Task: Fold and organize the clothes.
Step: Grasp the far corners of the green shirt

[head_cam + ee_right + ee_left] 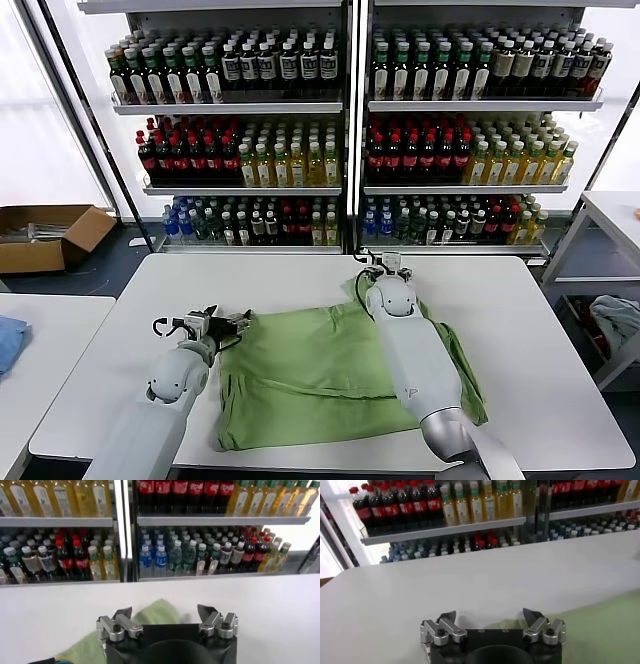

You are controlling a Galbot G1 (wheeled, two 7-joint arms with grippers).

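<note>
In the head view, a light green shirt (320,375) is seen spread on the white table (520,330), partly folded, with a crease running across its middle. The left gripper (232,322) is held at the shirt's left far corner, its fingers spread apart with nothing between them. The right gripper (385,266) is placed at the far edge of the shirt, near the collar end, and the right arm lies over the right part of the fabric. Behind the table, shelves of bottles (350,140) are seen, and a cardboard box (45,235) is set on the floor at the left. A blue cloth (10,340) rests on a neighbouring table at the left edge.

In the left wrist view, the left gripper (492,616) is shown wide open above the table (470,575), with the green shirt (605,630) just beside one finger and reaching out to the side.

In the right wrist view, the right gripper (165,612) is likewise shown wide open and empty, with a raised fold of the green shirt (155,612) lying between and beyond its fingers on the table (270,605).
</note>
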